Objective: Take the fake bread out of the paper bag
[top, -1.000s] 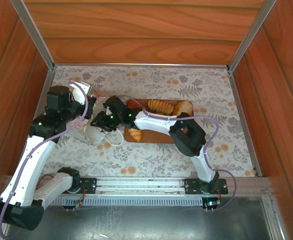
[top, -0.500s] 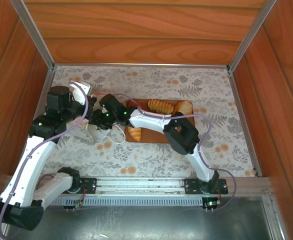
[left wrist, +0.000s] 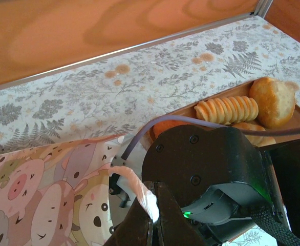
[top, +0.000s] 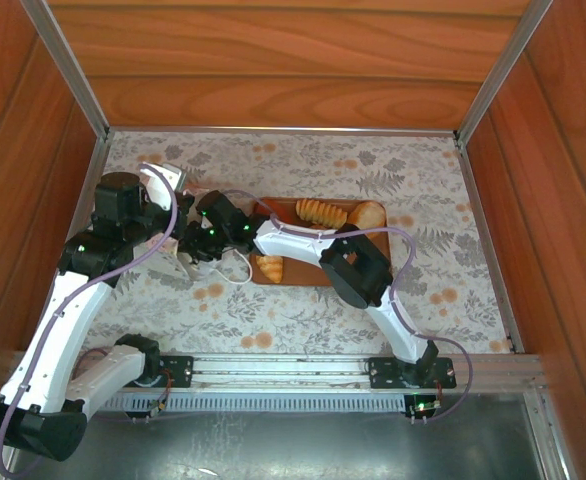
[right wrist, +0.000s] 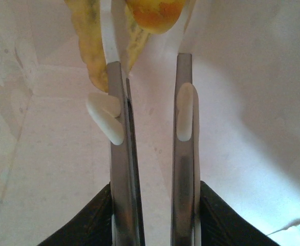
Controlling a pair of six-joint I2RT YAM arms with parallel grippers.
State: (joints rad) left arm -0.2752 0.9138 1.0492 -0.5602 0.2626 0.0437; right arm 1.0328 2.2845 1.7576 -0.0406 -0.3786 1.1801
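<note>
Here our left gripper [left wrist: 152,218] pinches the paper bag [left wrist: 47,179] while our right gripper [right wrist: 150,60], jaws parted, faces fake bread [right wrist: 152,10] inside.

No letters, numbers, brand marks or signs are showing legibly in any of the views. The only printed imagery is sitting at the lower left of the left wrist view, where the side of the paper bag [left wrist: 42,189] is carrying cartoon animal faces without lettering. The patterned table cover [top: 303,165] across the middle of the top view is showing leaves and flowers only, with no words on it.
</note>
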